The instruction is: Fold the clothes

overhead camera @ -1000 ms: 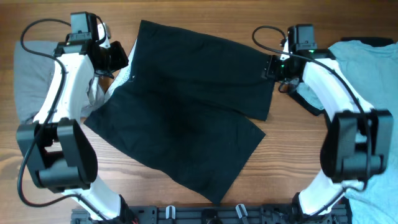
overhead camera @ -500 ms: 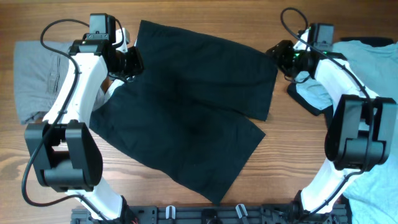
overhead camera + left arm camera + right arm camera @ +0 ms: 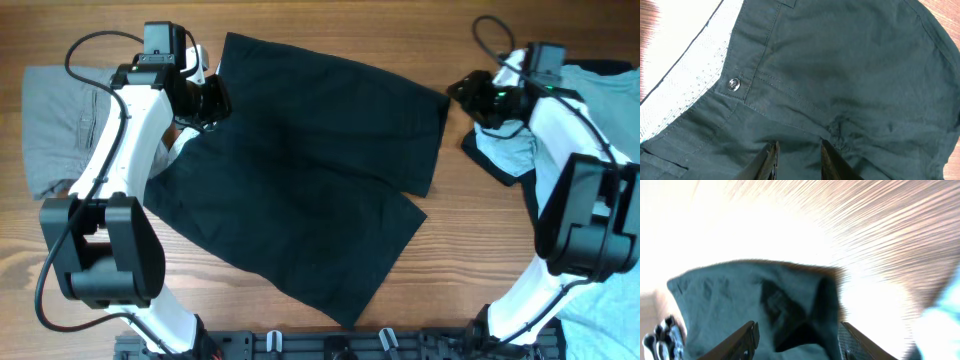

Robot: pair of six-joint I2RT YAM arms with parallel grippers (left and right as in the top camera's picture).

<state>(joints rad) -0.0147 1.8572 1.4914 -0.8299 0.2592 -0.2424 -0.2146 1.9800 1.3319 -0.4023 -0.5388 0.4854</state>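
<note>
Left gripper [image 3: 207, 100] hovers above the upper-left corner of the black shorts [image 3: 300, 170], at the waist. From its wrist camera I see both fingers [image 3: 771, 159] held above the dark cloth with only a narrow gap. A small pucker of fabric sits just ahead of the tips. No cloth is actually pinched. The metal button [image 3: 733, 84] and pale inner waistband [image 3: 685, 75] lie beside that spot.

Grey shorts [image 3: 55, 120] lie off the black shorts' left side, partly under the left arm.

Black shorts are spread flat on the wooden table [image 3: 330, 20], skewed, with the legs toward the lower right.

Right gripper [image 3: 468, 92] hangs just off the black shorts' upper-right corner, with bare wood between them in the overhead view. Its wrist picture is blurred, but the fingers [image 3: 747, 339] stand well apart, open, with a dark cloth corner ahead of them.

Light-blue T-shirt [image 3: 600, 110] lies to the right of the black shorts, under the right arm.
</note>
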